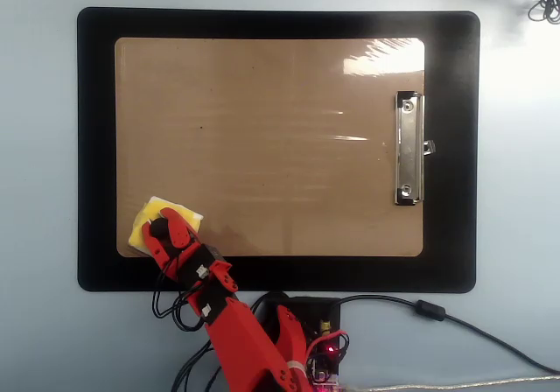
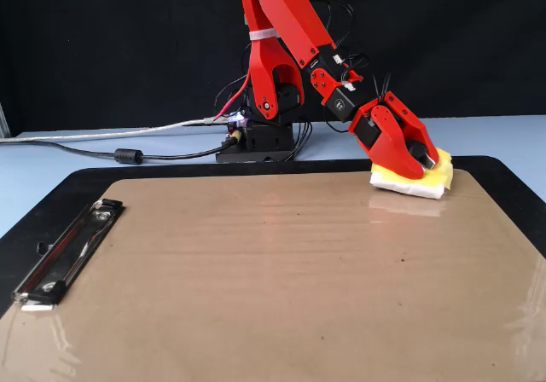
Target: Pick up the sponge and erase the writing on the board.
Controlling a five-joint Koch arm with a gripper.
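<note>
The yellow sponge [image 1: 149,217] lies at the lower-left corner of the brown board [image 1: 262,129] in the overhead view; in the fixed view the sponge [image 2: 439,178] sits at the board's [image 2: 256,271] far right corner. My red gripper [image 1: 160,228] reaches it from the arm's base, shut on the sponge's black knob. The fixed view shows the gripper [image 2: 420,162] tilted down onto the sponge, jaws on either side of the knob. No writing shows on the board's surface in either view. The silver clip [image 1: 408,147] is at the right side of the board.
A black mat [image 1: 96,147] lies under the board on a light blue table. The arm's base and electronics [image 1: 306,331] stand just below the mat, with cables [image 2: 128,154] running off to the side. A coiled cable [image 1: 547,3] lies at the top right.
</note>
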